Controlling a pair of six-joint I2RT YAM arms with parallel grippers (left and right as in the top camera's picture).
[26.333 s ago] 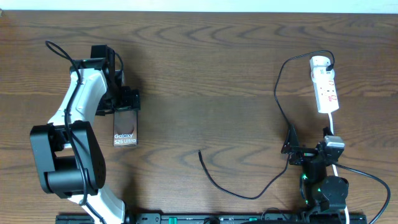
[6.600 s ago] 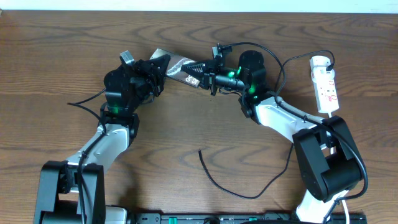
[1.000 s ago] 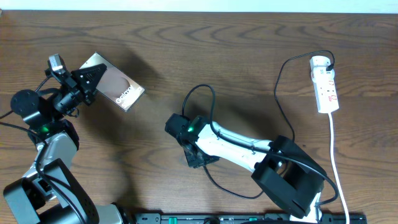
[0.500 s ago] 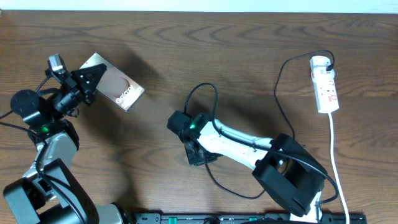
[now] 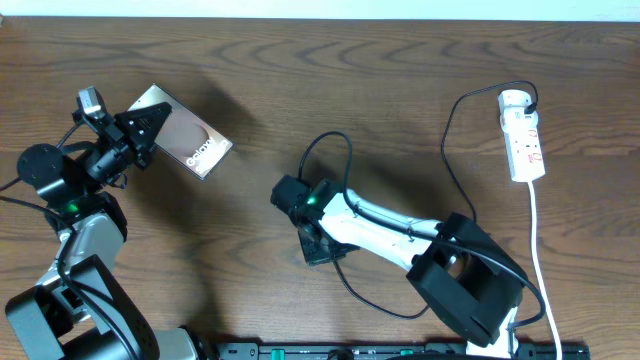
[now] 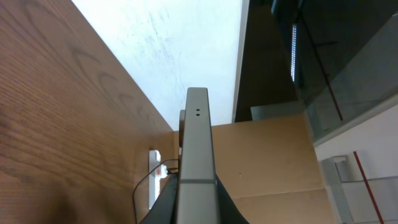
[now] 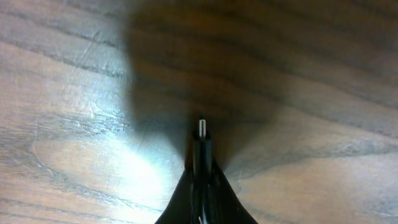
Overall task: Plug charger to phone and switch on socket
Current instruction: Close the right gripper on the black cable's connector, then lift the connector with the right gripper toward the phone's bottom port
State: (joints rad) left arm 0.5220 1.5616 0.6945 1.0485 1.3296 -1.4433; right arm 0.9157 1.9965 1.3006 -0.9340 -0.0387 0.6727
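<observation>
My left gripper point(image 5: 140, 132) is shut on one end of the phone point(image 5: 185, 144) and holds it off the table at the upper left, lettering end pointing to the right. In the left wrist view the phone point(image 6: 197, 155) shows edge-on between the fingers. At the table's middle my right gripper point(image 5: 318, 250) is shut on the charger point(image 5: 450, 130) plug. The plug point(image 7: 201, 146) sticks out past the fingertips, its metal tip just above the wood. The thin black cable loops back along the arm and runs up to the socket point(image 5: 522, 134), a white strip at the far right.
The socket's white lead point(image 5: 538, 250) runs down the right side toward the front edge. A black rail point(image 5: 300, 351) lines the front of the table. The right arm point(image 5: 390, 228) stretches diagonally across the centre.
My right gripper has closed on the charger plug and moved down and far to the left. The left arm and the phone have risen.
</observation>
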